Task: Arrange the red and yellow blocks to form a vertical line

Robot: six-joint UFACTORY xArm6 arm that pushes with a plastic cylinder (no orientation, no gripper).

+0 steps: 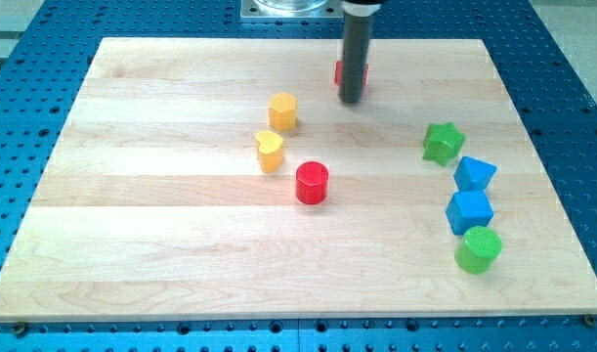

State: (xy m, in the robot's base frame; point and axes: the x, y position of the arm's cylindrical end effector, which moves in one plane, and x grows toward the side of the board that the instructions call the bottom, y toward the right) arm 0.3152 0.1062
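Note:
A yellow block (283,110) stands left of centre near the view's top. A yellow heart block (270,152) lies just below it. A red cylinder (312,183) sits below and to the right of the heart. A second red block (341,72) is near the view's top, mostly hidden behind the dark rod. My tip (351,100) rests on the board just in front of that red block, to the right of the upper yellow block.
At the view's right stand a green star block (443,143), a blue block (474,174), a blue cube (469,211) and a green cylinder (478,250), in a rough column. The wooden board (132,244) lies on a blue perforated table.

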